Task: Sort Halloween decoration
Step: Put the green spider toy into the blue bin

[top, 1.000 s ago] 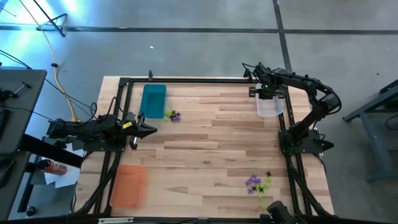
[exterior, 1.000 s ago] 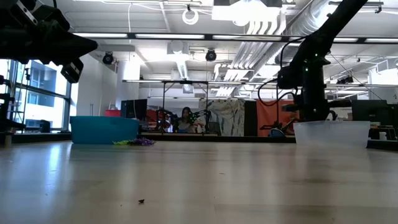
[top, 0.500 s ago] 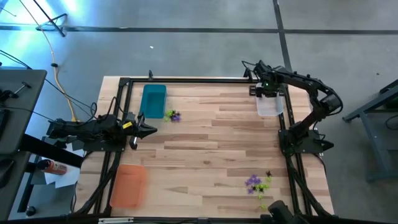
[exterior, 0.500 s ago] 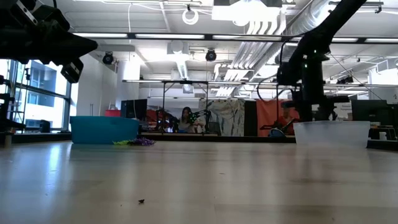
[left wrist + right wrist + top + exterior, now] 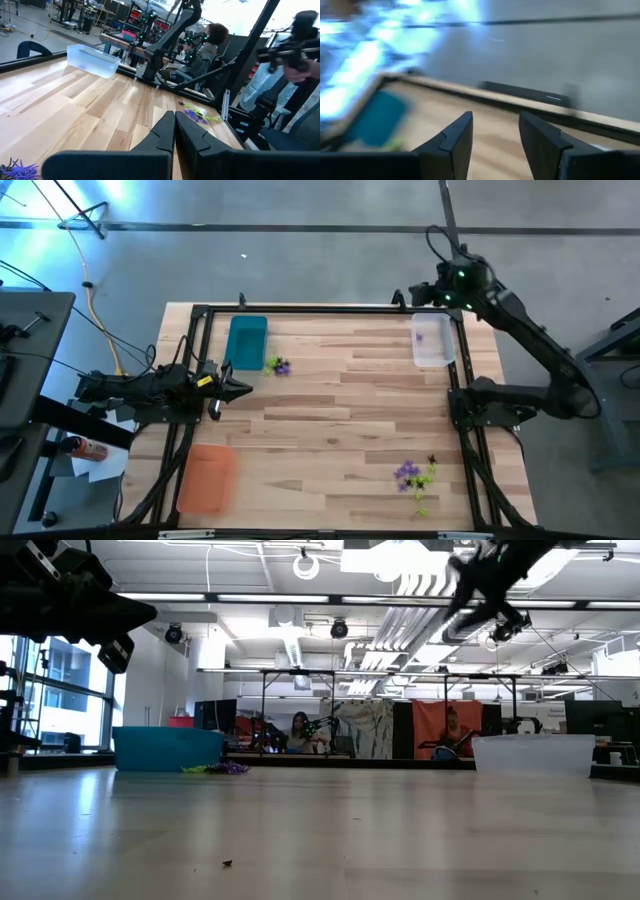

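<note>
The right gripper [image 5: 495,135] hung above the clear tray's [image 5: 432,345] far end, jaws parted and empty; one purple trinket [image 5: 421,335] lay inside that tray. The left gripper [image 5: 240,388], fingers closed on nothing, waited across the table beside the teal tray [image 5: 246,341], far from the clear tray. A small pile of trinkets [image 5: 279,365] lay beside the teal tray, and a larger pile [image 5: 416,474] sat on the near side of the clear tray.

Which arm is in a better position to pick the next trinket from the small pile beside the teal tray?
Probably the left. Its tool waits shut, near the small pile beside the teal tray. The right tool is open, raised by the clear tray.
</note>
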You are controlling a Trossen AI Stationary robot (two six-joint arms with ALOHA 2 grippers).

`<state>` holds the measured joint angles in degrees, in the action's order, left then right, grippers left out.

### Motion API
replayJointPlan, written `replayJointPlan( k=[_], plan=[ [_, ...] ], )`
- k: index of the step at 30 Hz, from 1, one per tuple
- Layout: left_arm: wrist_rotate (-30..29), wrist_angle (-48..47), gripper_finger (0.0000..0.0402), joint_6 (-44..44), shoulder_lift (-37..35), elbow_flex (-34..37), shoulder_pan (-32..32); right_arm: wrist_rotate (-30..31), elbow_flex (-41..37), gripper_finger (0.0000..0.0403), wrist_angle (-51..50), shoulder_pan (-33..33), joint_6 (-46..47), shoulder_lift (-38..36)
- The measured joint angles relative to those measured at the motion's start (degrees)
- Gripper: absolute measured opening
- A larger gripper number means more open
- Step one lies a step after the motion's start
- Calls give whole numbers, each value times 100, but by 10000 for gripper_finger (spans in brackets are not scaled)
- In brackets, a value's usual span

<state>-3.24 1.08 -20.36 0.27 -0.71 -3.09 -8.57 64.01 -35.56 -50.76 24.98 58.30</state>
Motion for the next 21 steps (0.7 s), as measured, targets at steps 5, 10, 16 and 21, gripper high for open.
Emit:
replayJointPlan(
  k=[5, 10, 16, 21],
  plan=[
    [-7, 43, 0, 96, -1, 1, -2, -396, -2, 126, 55, 1194, -18, -592],
    [-30, 388, 0, 94, -2, 0, 0, 230, -8, 65, 55, 2723, -58, -702],
    [-269, 657, 0, 177, 0, 0, -2, 1156, -13, 15, 40, 3946, -28, -542],
    [-699, 1141, 0, -371, 154, -26, 9, 1591, -15, 4, 1, 4301, 109, -520]
  ],
)
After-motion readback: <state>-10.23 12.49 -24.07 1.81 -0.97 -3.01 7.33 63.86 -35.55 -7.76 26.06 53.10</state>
